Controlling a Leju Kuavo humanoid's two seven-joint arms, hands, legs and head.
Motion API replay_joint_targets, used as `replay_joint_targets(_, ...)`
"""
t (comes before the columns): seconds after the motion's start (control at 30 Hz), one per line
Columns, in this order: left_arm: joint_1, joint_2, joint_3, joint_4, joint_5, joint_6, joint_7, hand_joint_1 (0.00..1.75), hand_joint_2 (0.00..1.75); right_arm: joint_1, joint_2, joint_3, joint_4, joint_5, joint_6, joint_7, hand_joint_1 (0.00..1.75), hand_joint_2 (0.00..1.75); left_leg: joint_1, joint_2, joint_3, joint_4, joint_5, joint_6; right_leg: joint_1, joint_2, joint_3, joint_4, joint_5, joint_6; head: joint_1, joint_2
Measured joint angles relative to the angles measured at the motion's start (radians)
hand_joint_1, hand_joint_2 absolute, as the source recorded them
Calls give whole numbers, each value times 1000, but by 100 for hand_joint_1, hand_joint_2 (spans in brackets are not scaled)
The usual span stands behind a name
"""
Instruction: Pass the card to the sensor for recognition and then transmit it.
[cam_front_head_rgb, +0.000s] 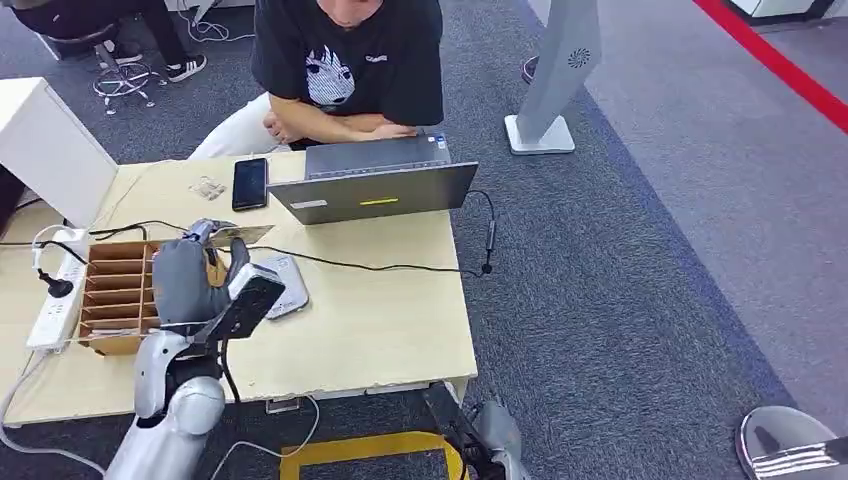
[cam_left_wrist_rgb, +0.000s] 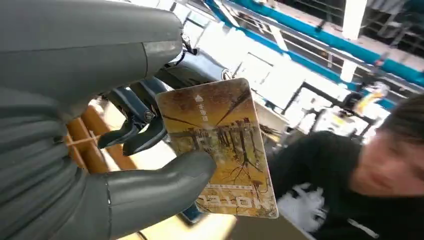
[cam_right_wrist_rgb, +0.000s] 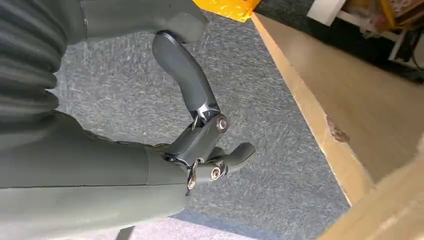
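Left hand (cam_left_wrist_rgb: 90, 150) nearest of all, grey thumb pressed flat on the face of the card (cam_left_wrist_rgb: 220, 145), darker fingers (cam_left_wrist_rgb: 132, 132) backing it from behind: a firm pinch, card clear of the table, printed side toward the wrist camera. Held so, probably, to keep the flat face free for presenting to the sensor (cam_front_head_rgb: 284, 285), the pale grey pad lying on the table (cam_front_head_rgb: 400, 330) just at 3 o'clock of that hand in the head view, touching nothing. Card edge visible there too, poking out past the knuckles at 12 o'clock, above the brown slotted card box (cam_front_head_rgb: 115, 290) — likely the place cards come from, hence the hand's position over it. Judged as: card lifted, reading step not yet done, handover to follow. Right hand (cam_right_wrist_rgb: 200, 145) low beside the table edge over grey carpet, fingers loosely curled, grasping nothing — parked out of the way. At 12 o'clock across the table, seated person (cam_front_head_rgb: 345, 65) behind a grey laptop (cam_front_head_rgb: 375, 180), black phone (cam_front_head_rgb: 250, 183) beside it at 9 o'clock. White power strip (cam_front_head_rgb: 55, 290) at 9 o'clock of the box, black cable (cam_front_head_rgb: 400, 266) trailing across pale wood. Grey carpet all round, red stripe (cam_front_head_rgb: 770, 60) at 2 o'clock, white stand base (cam_front_head_rgb: 540, 135) past the laptop.
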Motion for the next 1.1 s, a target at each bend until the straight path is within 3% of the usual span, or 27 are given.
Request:
replay_joint_targets(0.2,-31,6,76,130,1,38,-19,175,175,-13,0,0,14,-19,-6,-22,0,175,0,0,0,0,0,0,0,0,0,0,0,0,0,0)
replay_joint_targets(0.47,-40,7,109,193,8,48,-32,175,175,-21,0,0,26,-32,-13,-38,0,175,0,0,0,0,0,-1,0,0,0,0,0,0,0,0)
replay_joint_targets(0.63,-41,-4,114,208,17,46,-68,175,175,-31,2,0,42,-37,-19,-48,0,175,0,0,0,0,0,0,0,0,0,0,0,0,0,0)
replay_joint_targets(0.8,-38,-44,107,208,18,19,-95,175,175,-37,6,1,48,-37,-17,-42,0,175,0,0,0,0,0,0,0,0,0,0,0,0,0,0)
replay_joint_targets(1.1,-11,-85,65,197,46,1,-101,175,175,-39,6,1,51,-50,-16,-47,0,175,0,-1,-1,0,0,0,0,0,0,0,0,0,0,0)
